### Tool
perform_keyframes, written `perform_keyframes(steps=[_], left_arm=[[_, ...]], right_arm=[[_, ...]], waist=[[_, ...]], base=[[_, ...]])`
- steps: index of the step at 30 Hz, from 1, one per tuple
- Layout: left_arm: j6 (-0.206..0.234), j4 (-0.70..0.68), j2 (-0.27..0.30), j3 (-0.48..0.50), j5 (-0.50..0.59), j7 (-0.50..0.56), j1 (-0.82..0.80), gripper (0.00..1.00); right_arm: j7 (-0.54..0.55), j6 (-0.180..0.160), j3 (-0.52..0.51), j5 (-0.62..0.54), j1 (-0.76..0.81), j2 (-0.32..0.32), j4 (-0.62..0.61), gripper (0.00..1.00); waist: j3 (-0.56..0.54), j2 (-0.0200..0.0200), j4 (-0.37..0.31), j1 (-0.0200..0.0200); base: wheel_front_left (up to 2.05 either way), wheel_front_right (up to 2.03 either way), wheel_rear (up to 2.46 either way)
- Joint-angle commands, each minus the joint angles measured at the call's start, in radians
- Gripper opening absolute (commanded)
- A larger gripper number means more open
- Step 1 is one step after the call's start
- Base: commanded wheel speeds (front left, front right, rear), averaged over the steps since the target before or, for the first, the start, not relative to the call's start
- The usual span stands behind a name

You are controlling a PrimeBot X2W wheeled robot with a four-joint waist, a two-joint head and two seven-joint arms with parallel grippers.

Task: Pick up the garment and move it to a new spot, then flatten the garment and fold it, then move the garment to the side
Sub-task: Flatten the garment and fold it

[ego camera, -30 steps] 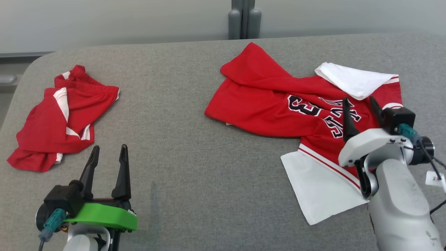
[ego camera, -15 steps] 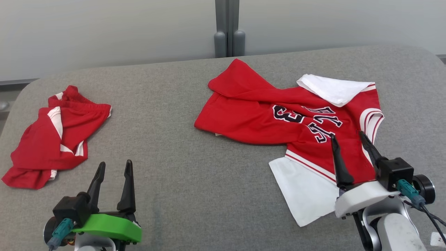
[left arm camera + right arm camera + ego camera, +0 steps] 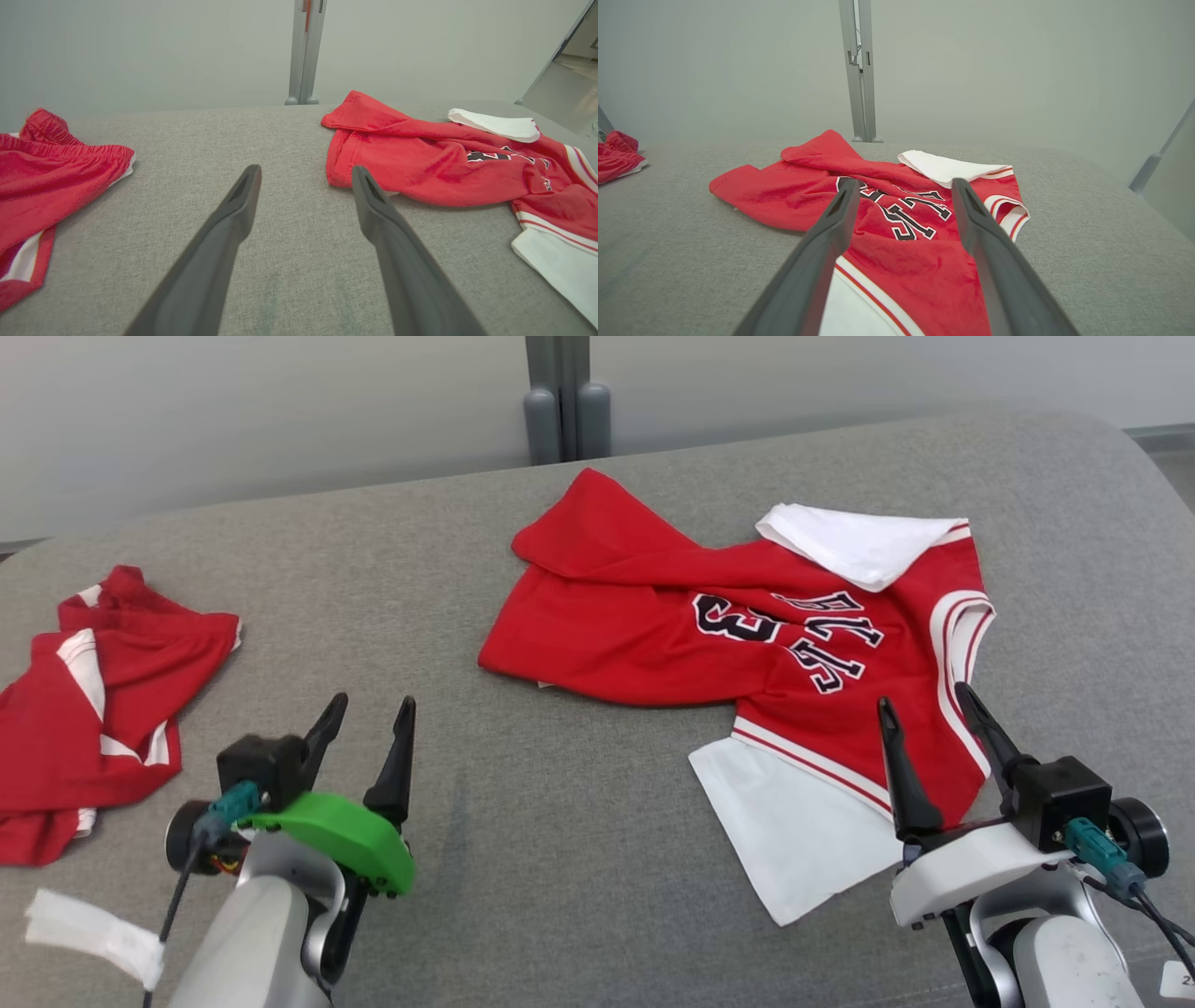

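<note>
Fingers (image 3: 896, 765) spread wide, gripping nothing on both arms: right gripper (image 3: 922, 698) over near edge of crumpled red jersey (image 3: 653, 625), lying right of ctr on gray counter (image 3: 560, 821); left gripper (image 3: 372, 702) over bare fabric; red shorts (image 3: 103, 709) far left.

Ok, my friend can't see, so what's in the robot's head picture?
A crumpled red and white jersey lies on a grey table, the open right gripper poised over its near edge. The open left gripper hangs over bare table, with red shorts at the far left.
</note>
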Motion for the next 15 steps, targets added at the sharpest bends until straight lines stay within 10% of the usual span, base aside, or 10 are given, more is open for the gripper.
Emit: perform_keyframes(steps=[1,15], left_arm=[[-0.006,0.031,0.015,-0.014,-0.018,0.010,-0.050,1.00],[-0.007,0.285,0.089,-0.234,-0.195,0.125,-0.356,1.00]], right_arm=[[0.002,-0.001,0.008,0.005,-0.015,-0.002,-0.006,1.00],[-0.035,-0.001,0.028,0.035,-0.070,-0.001,0.012,1.00]], waist=[[0.046,0.0000,-0.046,0.0000],[0.186,0.0000,-0.198,0.0000]], base=[[0.00,0.00,0.00],[0.00,0.00,0.00]])
